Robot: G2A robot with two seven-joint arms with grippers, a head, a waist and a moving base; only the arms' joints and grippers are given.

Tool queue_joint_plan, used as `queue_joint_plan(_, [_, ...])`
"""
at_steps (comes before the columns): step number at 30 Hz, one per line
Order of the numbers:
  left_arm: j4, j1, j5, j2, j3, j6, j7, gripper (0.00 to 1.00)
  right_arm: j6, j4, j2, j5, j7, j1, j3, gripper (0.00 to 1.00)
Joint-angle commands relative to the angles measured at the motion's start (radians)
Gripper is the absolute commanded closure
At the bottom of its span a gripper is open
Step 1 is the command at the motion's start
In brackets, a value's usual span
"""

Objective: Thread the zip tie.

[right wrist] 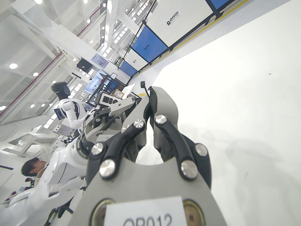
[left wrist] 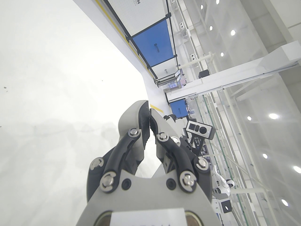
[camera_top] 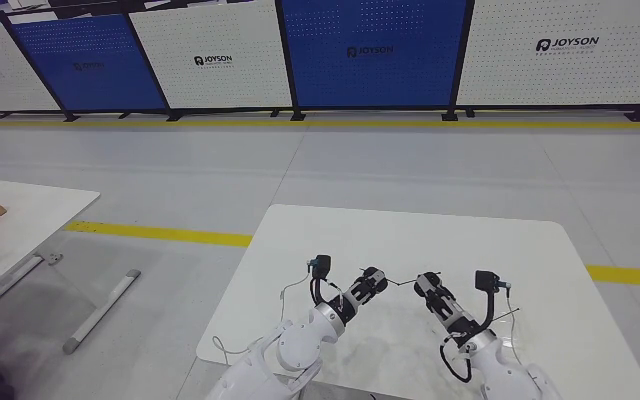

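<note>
While right claw (right wrist: 150, 92) pinches zip tie (right wrist: 143, 85), left claw (left wrist: 149, 106) pressed together, both above table (camera_top: 450, 240).

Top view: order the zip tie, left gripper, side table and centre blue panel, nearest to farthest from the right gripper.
1. zip tie, held by the right gripper
2. left gripper, facing it
3. side table, far left
4. centre blue panel, farthest back
</note>
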Motion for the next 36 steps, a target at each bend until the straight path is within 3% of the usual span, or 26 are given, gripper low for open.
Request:
queue_joint_plan(1, [0.000,0.000,0.000,0.000,0.000,0.000,0.000,1.00,-0.002,-0.001,0.000,-0.001,0.000,-0.003,0.002,1.00])
queue_joint_plan(36, [0.000,0.000,0.000,0.000,0.000,0.000,0.000,1.00,-0.016,-0.007,-0.010,0.010,-0.008,-0.018,0.012,1.00])
